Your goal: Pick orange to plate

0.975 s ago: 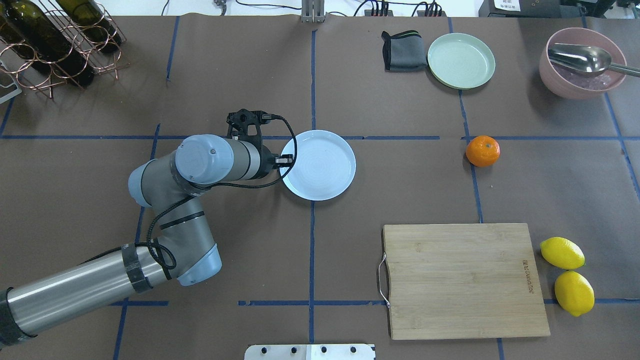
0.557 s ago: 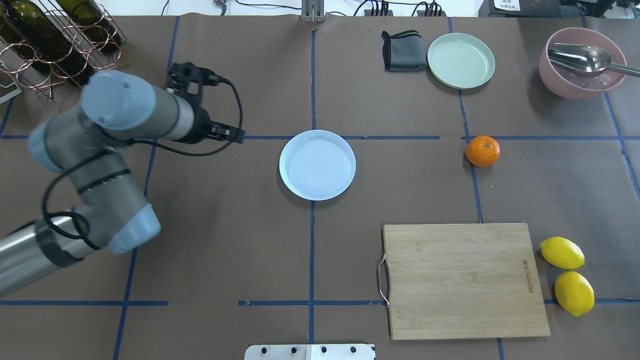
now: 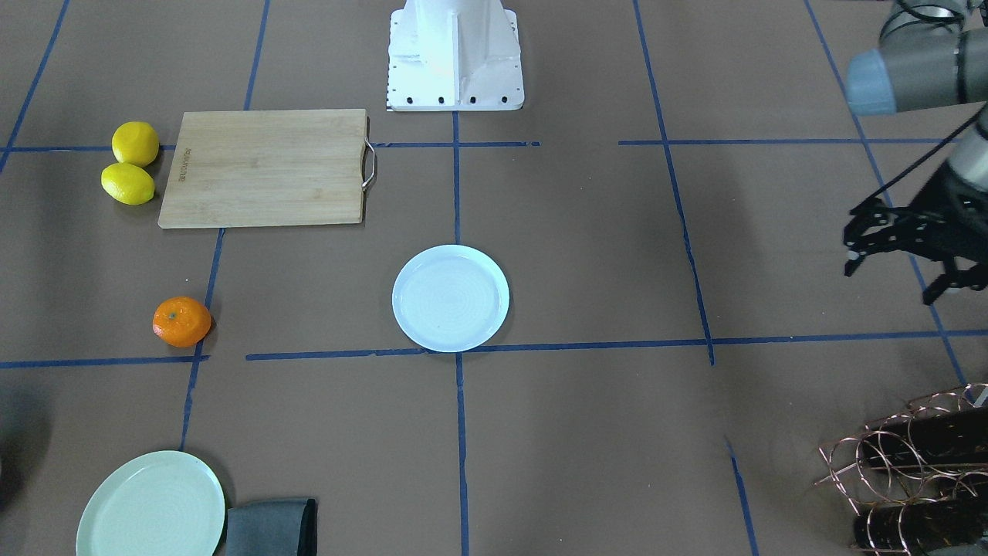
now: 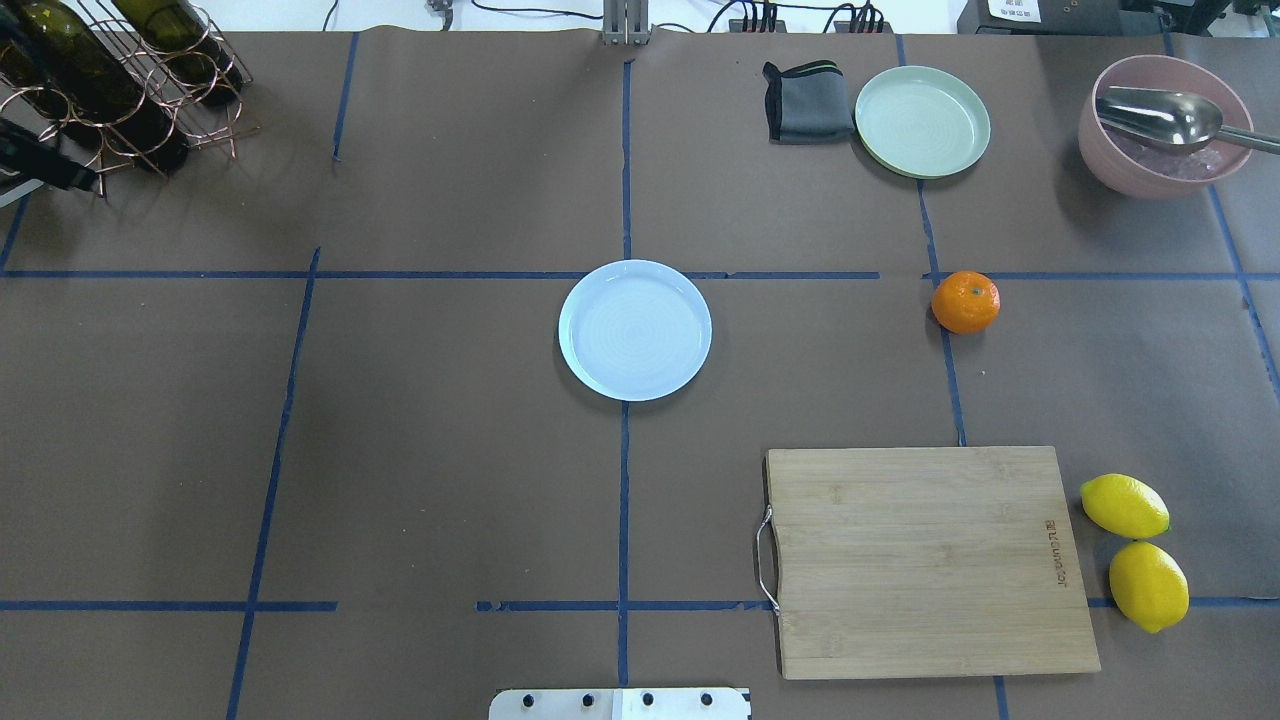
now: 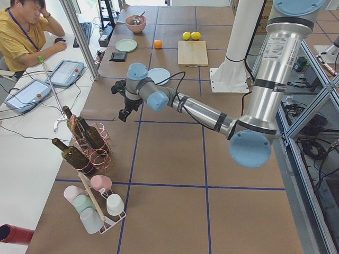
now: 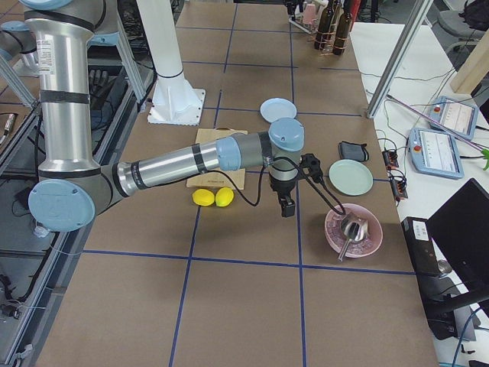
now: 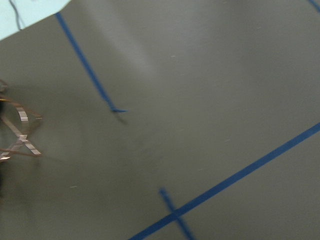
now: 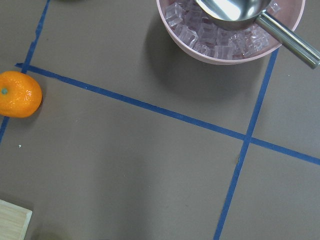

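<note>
The orange (image 4: pixel 965 302) rests on the brown table, right of centre, and shows at the left edge of the right wrist view (image 8: pixel 19 94). The pale bluish-white plate (image 4: pixel 635 330) lies empty at the table's middle, well apart from the orange. My left gripper (image 3: pixel 889 283) hangs open and empty near the table's left end, by the bottle rack, far from the plate. My right gripper (image 6: pixel 287 208) shows clearly only in the exterior right view, above the table between the orange and the pink bowl; I cannot tell whether it is open or shut.
A mint-green plate (image 4: pixel 922 120) and a grey cloth (image 4: pixel 805 100) lie at the far right. A pink bowl (image 4: pixel 1165 125) holds ice and a metal scoop. A wooden cutting board (image 4: pixel 925 560) and two lemons (image 4: pixel 1125 505) sit front right. A wine rack (image 4: pixel 110 80) stands far left.
The left arm has swung away from the plate to the table's left end and almost out of the overhead view. Plate and orange have not moved.
</note>
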